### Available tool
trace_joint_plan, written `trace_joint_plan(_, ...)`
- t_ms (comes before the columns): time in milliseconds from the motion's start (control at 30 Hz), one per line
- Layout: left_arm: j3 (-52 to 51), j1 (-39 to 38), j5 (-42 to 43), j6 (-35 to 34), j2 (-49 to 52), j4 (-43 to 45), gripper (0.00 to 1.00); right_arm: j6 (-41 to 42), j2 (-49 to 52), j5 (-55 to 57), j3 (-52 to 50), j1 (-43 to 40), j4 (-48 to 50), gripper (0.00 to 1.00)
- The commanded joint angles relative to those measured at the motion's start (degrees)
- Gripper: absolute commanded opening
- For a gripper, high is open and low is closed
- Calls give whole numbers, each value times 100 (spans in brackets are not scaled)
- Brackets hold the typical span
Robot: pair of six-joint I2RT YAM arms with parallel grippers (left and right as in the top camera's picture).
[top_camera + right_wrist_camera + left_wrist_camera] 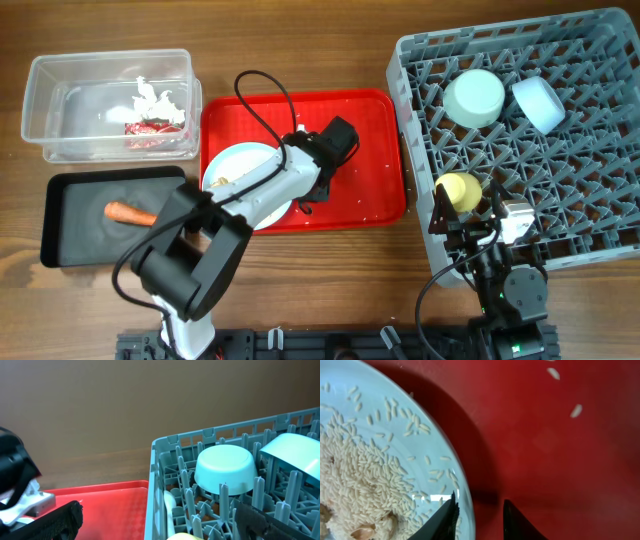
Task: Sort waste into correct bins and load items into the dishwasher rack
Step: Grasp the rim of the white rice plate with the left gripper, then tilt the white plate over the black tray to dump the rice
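1. Your left gripper [479, 519] has its jaws a narrow gap apart, straddling the plate [463, 476] rim at the bottom of the wrist view. One tip sits over the plate, the other over the red tray [550, 465]. Whether either tip touches, can't tell.
2. The plate lies on the left part of the red tray, crumbs [360, 485] heaped on its lower left.
3. Right of the rim is bare tray with a few loose grains [576, 410] in the upper right.
4. Your right gripper [159, 506] has its jaws spread wide, holding nothing, at the lower left corner of the rack [560, 200].
5. The yellow cup [460, 190] sits just beside it in the rack. The spoon [170, 504] lies along the rack's left wall.
6. The green bowl [474, 97] and blue bowl [538, 103] sit in the rack, top of frame.
7. The rack wall is close to the red tray's right edge.
8. The tissue [155, 100] and wrapper [150, 127] are in the clear tub [40, 100]. The carrot [128, 212] is in the black tray [70, 240].
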Motion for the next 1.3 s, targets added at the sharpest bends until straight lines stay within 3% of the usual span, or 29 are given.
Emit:
trace_joint_plan(0,46,7,-160,-85,166,127,5,44,-11,-9,-7,-35,26,100)
trace_joint_plan(200,46,7,-140,-83,179,299,4,42,-11,-9,-7,-35,26,100)
trace_joint_plan(267,46,9,-140,-81,205,343,15,44,-11,-9,-7,-35,26,100)
trace_joint_plan(433,46,7,-131,-81,402,382,16,44,-11,-9,-7,-35,26,100)
trace_joint_plan(533,46,7,-133,-81,575,400,6,44,-11,-9,-7,-35,26,100)
trace_joint_plan(667,50,9,-144,-81,605,398,4,42,-11,-9,-7,-35,26,100)
trace_joint_plan(1033,855,9,-680,-50,-404,-1178,4,44,-11,-9,-7,-35,26,100)
trace_joint_plan(1267,981,33,-697,225,-1091,-1652,4,42,-11,-9,-7,-35,26,100)
